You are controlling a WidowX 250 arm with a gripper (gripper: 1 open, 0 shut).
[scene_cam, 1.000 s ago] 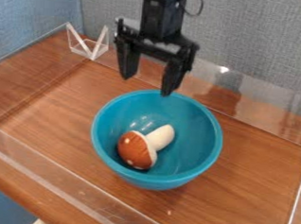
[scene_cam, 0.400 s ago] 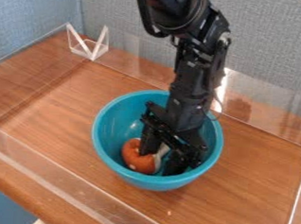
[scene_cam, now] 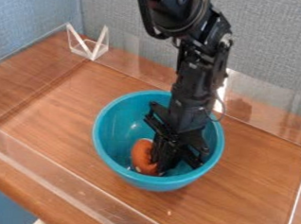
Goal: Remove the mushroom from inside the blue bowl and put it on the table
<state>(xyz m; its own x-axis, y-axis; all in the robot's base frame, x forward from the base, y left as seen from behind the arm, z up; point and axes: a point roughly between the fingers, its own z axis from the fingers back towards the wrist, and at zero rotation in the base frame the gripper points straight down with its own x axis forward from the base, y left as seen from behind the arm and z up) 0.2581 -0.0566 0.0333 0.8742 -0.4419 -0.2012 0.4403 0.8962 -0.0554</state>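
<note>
The blue bowl (scene_cam: 119,122) sits on the brown wood-grain table (scene_cam: 53,90) near its front. Inside it lies the mushroom (scene_cam: 143,157), its orange-brown cap showing at the bowl's bottom and its stem hidden behind the fingers. My gripper (scene_cam: 162,152) reaches straight down into the bowl from the black arm (scene_cam: 194,59), and its fingers are closed in on the mushroom. The mushroom still rests at the bowl's bottom.
Low clear acrylic walls edge the table, with one along the front (scene_cam: 61,171) and one at the back right (scene_cam: 261,101). A small clear triangular stand (scene_cam: 87,42) sits at the back left. Bare wood lies left and right of the bowl.
The gripper dropped from above the bowl down into it, then its fingers closed in around the mushroom. The bowl has stayed in place.
</note>
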